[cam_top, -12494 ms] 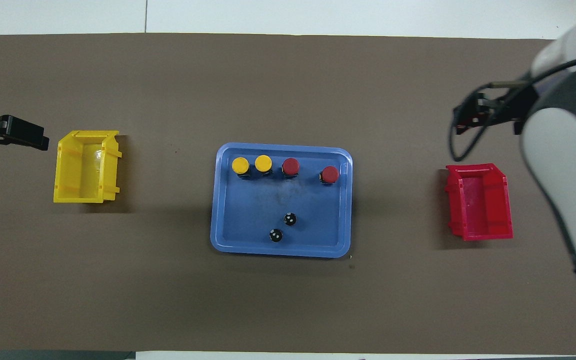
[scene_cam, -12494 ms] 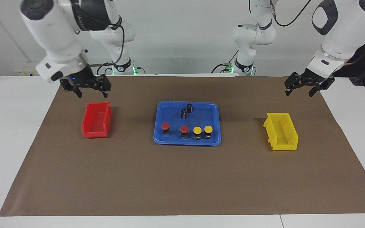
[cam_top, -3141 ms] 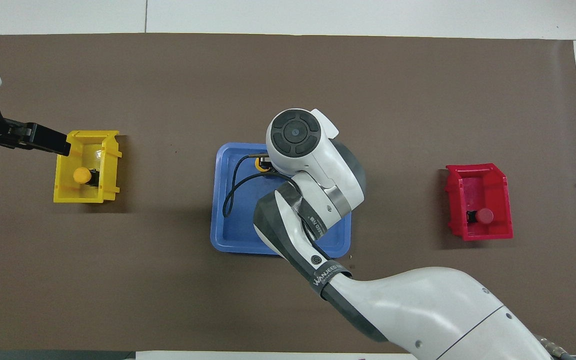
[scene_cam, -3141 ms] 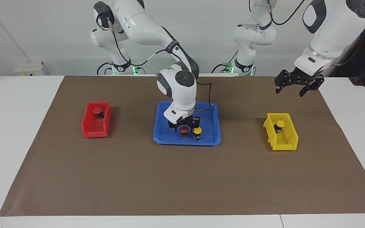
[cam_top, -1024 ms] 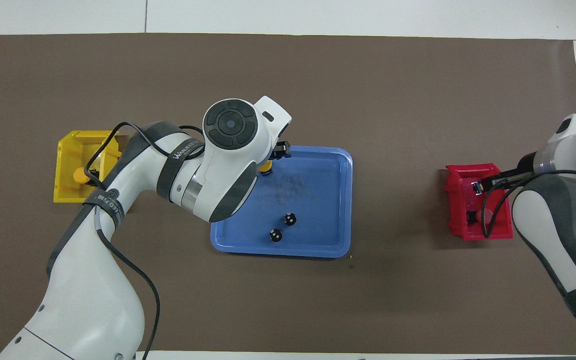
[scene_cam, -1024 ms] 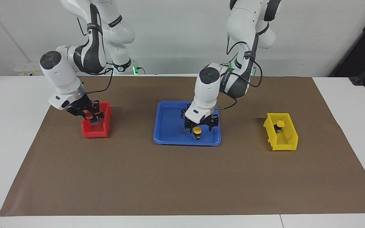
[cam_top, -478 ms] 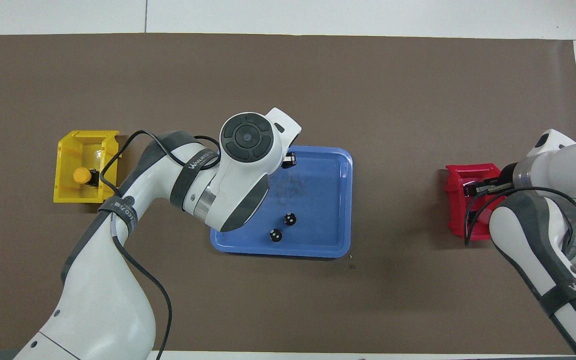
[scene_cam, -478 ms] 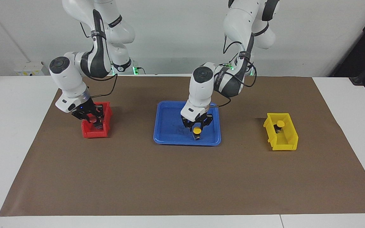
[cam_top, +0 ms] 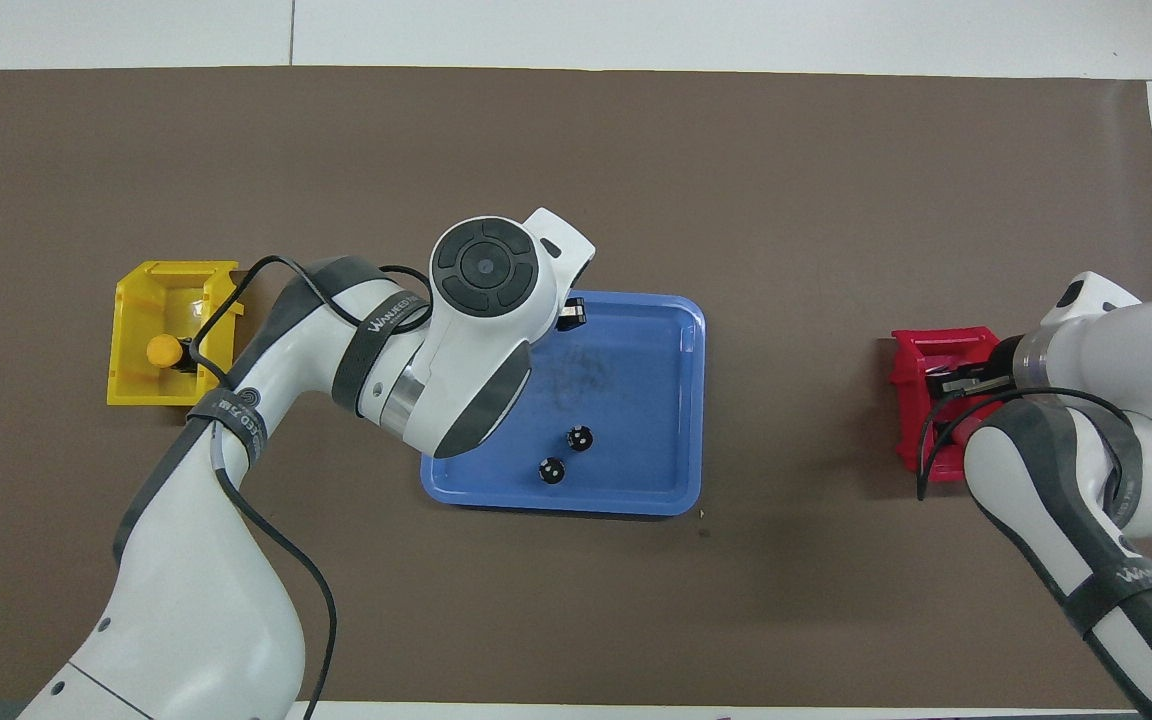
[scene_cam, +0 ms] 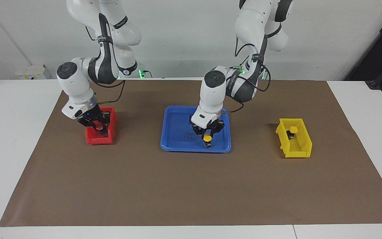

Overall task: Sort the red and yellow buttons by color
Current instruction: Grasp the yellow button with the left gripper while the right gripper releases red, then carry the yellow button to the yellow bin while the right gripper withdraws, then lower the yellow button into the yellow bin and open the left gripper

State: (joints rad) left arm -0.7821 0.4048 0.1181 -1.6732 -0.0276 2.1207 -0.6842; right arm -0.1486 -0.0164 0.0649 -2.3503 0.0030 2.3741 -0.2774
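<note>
Left end effector (scene_cam: 207,136), frame centre, grips the yellow button (scene_cam: 206,137) in the blue tray (scene_cam: 177,146); lift it straight up. Right end effector (scene_cam: 98,126), in the red bin (scene_cam: 93,139) at mid-left: grip state unclear.

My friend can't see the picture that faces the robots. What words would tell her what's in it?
The left claw is shut on a yellow-capped push-button in the blue plastic tray. The right claw is down in the red plastic bin with a red-capped button. One yellow button sits in the yellow plastic bin.
</note>
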